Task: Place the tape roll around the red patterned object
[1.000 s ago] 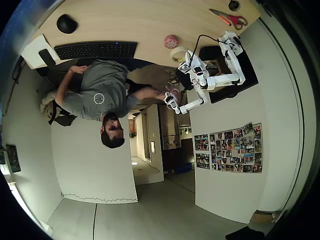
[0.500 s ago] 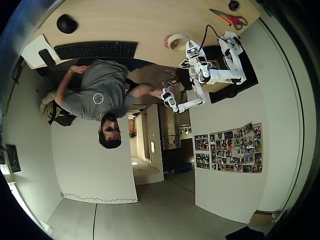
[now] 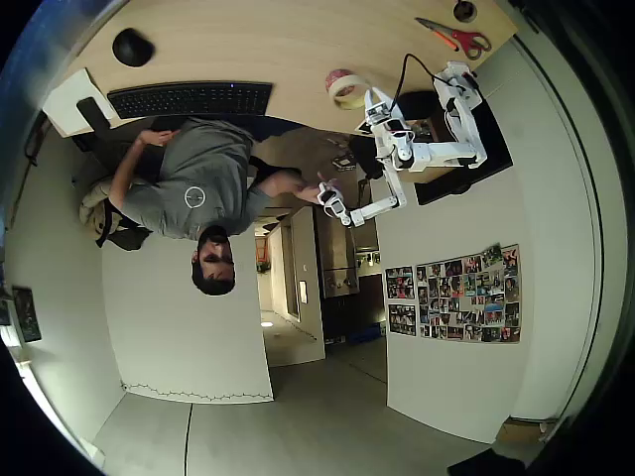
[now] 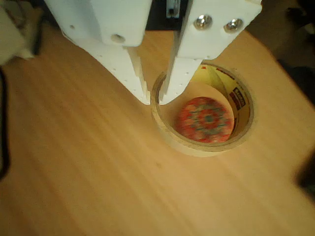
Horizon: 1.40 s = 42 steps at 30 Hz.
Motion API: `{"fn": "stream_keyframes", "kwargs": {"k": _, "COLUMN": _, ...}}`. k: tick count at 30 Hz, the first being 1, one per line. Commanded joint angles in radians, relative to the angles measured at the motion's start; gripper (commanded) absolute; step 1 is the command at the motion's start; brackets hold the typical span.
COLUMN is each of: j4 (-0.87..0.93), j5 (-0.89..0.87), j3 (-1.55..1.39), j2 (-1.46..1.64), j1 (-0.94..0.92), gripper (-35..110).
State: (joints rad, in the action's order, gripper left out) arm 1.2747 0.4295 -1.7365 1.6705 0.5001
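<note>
In the wrist view the cream-yellow tape roll point(image 4: 197, 145) is held above the wooden desk with the red patterned object point(image 4: 204, 119) seen through its open centre. My gripper point(image 4: 154, 102) pinches the ring's left wall, one white finger point(image 4: 123, 64) outside it and the other inside. In the overhead view the tape roll point(image 3: 349, 94) is held over the red patterned object point(image 3: 340, 80) near the desk's lower edge, with the gripper point(image 3: 365, 97) at its right side.
Red-handled scissors point(image 3: 458, 38) lie at the desk's upper right. A black keyboard point(image 3: 190, 98) and a mouse point(image 3: 132, 47) sit to the left. A person point(image 3: 198, 188) sits below the desk edge. The white arm's base point(image 3: 458, 84) stands on the right.
The gripper carried the tape roll from the desk's lower edge up and left over the red patterned object. The ring is still held above that object.
</note>
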Motion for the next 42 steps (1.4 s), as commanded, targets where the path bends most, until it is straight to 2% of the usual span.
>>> {"fn": "stream_keyframes", "kwargs": {"k": 1, "j4": -0.034, "j5": -0.023, "j3": 0.054, "j2": -0.021, "j1": 0.046, "gripper": 0}}
{"fn": "stream_keyframes", "kwargs": {"k": 7, "j4": -0.075, "j5": -0.025, "j3": 0.118, "j2": -0.117, "j1": 0.061, "gripper": 0}}
{"fn": "stream_keyframes", "kwargs": {"k": 16, "j4": -0.025, "j5": -0.005, "j3": 0.137, "j2": -0.107, "j1": 0.028, "gripper": 0}}
{"fn": "stream_keyframes", "kwargs": {"k": 17, "j4": -0.014, "j5": 0.003, "j3": 0.147, "j2": -0.115, "j1": 0.026, "gripper": 2}}
{"fn": "stream_keyframes", "kwargs": {"k": 19, "j4": -0.008, "j5": 0.028, "j3": 0.149, "j2": -0.12, "j1": 0.026, "gripper": 26}}
{"fn": "stream_keyframes", "kwargs": {"k": 20, "j4": -0.008, "j5": 0.044, "j3": 0.144, "j2": -0.12, "j1": 0.026, "gripper": 33}}
{"fn": "stream_keyframes", "kwargs": {"k": 27, "j4": 0.005, "j5": 0.075, "j3": 0.152, "j2": -0.118, "j1": 0.028, "gripper": 37}}
{"fn": "stream_keyframes", "kwargs": {"k": 31, "j4": 0.11, "j5": 0.121, "j3": 0.262, "j2": -0.115, "j1": 0.025, "gripper": 40}}
{"fn": "stream_keyframes", "kwargs": {"k": 37, "j4": 0.408, "j5": 0.232, "j3": 0.609, "j2": -0.133, "j1": 0.015, "gripper": 40}}
{"fn": "stream_keyframes", "kwargs": {"k": 42, "j4": 0.408, "j5": 0.337, "j3": 0.565, "j2": -0.005, "j1": 0.011, "gripper": 40}}
